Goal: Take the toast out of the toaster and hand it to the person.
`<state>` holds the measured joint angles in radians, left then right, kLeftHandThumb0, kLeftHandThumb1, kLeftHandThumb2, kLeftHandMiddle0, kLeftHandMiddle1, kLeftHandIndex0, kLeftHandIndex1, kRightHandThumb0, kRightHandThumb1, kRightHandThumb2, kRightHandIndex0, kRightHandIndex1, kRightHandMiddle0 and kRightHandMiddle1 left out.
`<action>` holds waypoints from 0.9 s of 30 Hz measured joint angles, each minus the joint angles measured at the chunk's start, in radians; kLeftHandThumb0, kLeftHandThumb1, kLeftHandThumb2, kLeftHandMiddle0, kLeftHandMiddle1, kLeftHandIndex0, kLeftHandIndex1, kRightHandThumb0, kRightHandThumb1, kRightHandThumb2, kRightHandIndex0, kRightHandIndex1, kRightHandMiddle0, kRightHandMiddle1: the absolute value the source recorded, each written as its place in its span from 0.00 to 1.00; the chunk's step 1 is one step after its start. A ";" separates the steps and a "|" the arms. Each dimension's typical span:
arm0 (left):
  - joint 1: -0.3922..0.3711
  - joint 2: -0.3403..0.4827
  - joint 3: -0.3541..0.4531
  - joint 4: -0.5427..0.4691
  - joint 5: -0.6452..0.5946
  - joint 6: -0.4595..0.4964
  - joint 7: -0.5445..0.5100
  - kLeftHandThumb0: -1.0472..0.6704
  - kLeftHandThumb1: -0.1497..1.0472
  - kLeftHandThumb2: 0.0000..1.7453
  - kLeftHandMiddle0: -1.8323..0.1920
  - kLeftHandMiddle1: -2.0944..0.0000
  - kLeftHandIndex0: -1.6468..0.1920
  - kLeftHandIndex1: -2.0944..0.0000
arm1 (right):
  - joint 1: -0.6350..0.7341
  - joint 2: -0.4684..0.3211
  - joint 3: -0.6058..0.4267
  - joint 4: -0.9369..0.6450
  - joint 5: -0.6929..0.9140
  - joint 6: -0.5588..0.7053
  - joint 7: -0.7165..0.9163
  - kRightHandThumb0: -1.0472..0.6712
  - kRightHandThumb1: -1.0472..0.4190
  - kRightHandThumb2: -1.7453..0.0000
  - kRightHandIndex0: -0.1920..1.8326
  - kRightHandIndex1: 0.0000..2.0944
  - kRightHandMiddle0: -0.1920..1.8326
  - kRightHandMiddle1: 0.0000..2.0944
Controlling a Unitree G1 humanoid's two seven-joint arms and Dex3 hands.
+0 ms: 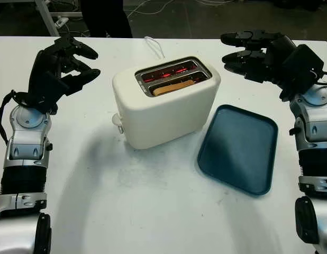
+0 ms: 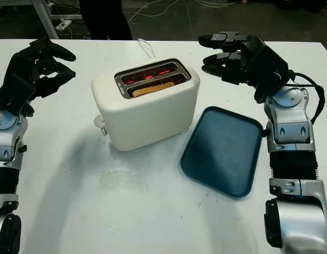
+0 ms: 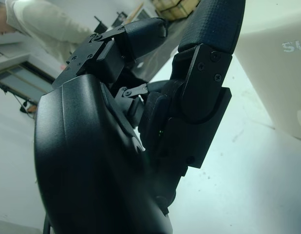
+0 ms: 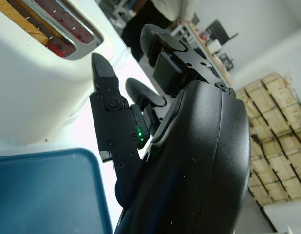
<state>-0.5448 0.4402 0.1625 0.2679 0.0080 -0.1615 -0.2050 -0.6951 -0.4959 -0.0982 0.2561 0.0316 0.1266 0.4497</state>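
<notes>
Perhaps "SL" on toaster (image 3: 282, 63)

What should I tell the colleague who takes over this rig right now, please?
Left hand: mostly closed, raised above the table left of the toaster, holding nothing.
Right hand: open, raised right of the toaster, behind the blue tray, holding nothing.
Toaster: mid-table, slots glowing red; the toast sits low in the near slot.
Blue tray: on the table right of the toaster, nothing on it.
Person: standing at the table's far edge.
Done: bread is in the toaster and toasting. Left: grasp the toast, lift it out, hand it over.
</notes>
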 measured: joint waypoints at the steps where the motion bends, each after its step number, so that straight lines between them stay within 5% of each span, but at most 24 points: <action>1: 0.000 0.000 0.000 -0.001 0.000 0.000 0.000 0.00 0.89 0.08 0.63 0.39 0.64 0.42 | 0.000 0.000 0.000 -0.001 0.000 0.000 0.000 0.47 0.09 0.99 0.37 0.27 0.46 0.00; 27: 0.000 0.000 0.000 -0.005 -0.001 0.000 -0.007 0.00 0.89 0.07 0.62 0.40 0.63 0.42 | 0.000 0.005 0.008 -0.030 0.001 0.006 0.000 0.44 0.09 1.00 0.38 0.27 0.47 0.01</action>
<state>-0.5448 0.4402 0.1626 0.2628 0.0073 -0.1613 -0.2121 -0.6948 -0.4906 -0.0901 0.2258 0.0331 0.1326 0.4496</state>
